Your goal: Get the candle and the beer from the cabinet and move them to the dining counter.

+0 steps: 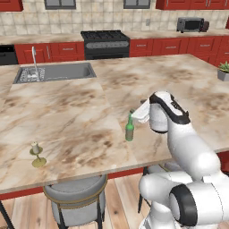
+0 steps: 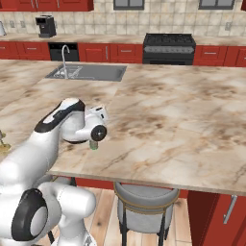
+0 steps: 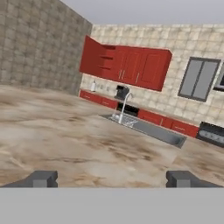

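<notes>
Both things out of cabinet (image 3: 127,64), door ajar on far wall. Candle (image 1: 37,154) stands upright on dining counter (image 1: 80,120) near front edge, above stool (image 1: 76,197). Beer (image 1: 129,130) upright on same counter, well apart from candle — task looks essentially done, only arm retreat left. Gripper (image 3: 112,179) beside bottle, fingers spread wide, nothing between them — holds nothing.

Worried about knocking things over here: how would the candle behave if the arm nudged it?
The candle stands upright on the dining counter, on a thin stem over a round flat base, so a high nudge would probably tip it. A low push likely slides it on the smooth stone. It looks light.
</notes>
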Robot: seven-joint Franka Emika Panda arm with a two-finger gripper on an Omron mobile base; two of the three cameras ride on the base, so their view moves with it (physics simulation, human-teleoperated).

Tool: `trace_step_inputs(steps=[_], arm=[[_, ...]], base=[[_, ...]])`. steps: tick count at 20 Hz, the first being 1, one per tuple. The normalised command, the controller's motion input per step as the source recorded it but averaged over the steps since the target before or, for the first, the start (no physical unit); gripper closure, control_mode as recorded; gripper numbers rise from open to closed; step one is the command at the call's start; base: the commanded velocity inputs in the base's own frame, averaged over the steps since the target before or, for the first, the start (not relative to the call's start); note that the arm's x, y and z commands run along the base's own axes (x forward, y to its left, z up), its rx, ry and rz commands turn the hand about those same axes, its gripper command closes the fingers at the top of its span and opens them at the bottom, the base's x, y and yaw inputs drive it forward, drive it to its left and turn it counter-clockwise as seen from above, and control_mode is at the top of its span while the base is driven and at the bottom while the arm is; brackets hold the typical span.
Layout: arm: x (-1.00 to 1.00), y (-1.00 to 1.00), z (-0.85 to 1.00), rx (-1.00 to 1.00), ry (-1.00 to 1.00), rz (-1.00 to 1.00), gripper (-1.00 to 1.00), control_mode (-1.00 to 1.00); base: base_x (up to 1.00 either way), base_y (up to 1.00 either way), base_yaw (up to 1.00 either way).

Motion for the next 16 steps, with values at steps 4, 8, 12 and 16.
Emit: trace_step_inputs(steps=[4, 8, 12, 16], arm=[[-0.69, 0.00, 1.00, 0.00, 0.14, -0.08, -1.00, -1.00], [-0.77, 0.00, 0.96, 0.00, 0.16, -0.09, -1.00, -1.00], [-0.87, 0.00, 0.89, 0.00, 0.17, -0.07, -1.00, -1.00], [-1.00, -0.01, 0.62, 0.00, 0.14, -0.09, -1.00, -1.00]], base=[[0.00, 0.00, 0.00], [0.00, 0.00, 0.00], [0.00, 0.00, 0.00], [0.00, 0.00, 0.00]])
